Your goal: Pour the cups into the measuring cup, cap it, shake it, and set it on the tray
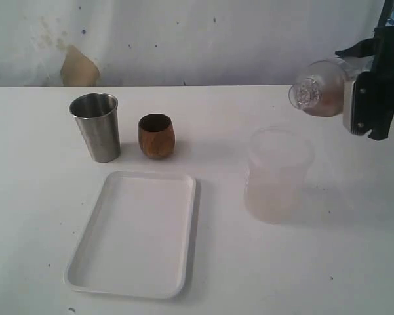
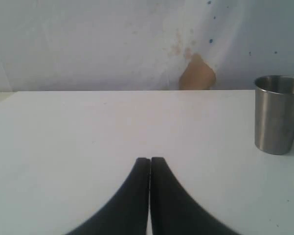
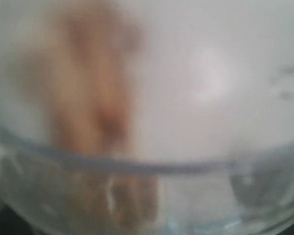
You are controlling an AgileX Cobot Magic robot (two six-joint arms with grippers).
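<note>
Slippage is the main risk: the right pincer [image 1: 353, 98] clamps a clear rounded plastic vessel [image 1: 320, 88], perhaps the measuring cup, tipped sideways high above the counter [image 1: 39, 197]. It could drop onto the frosted translucent container [image 1: 277, 174]. Left pincer [image 2: 149, 164] sits closed and empty near the tapered brushed-steel tumbler [image 2: 278, 115].

We see a tapered brushed-steel tumbler [image 1: 96, 128], grey with faint vertical streaks, and a rounded brown cup [image 1: 157, 136] banded with darker wood grain. The flat rectangular plastic tray [image 1: 134, 230] is plain white on a white table [image 1: 33, 216]. The wide frosted container [image 1: 277, 174] looks milky, faintly pink. The clear rounded dome [image 1: 318, 88] shows a brownish tint. The left gripper [image 2: 149, 164] is black.
</note>
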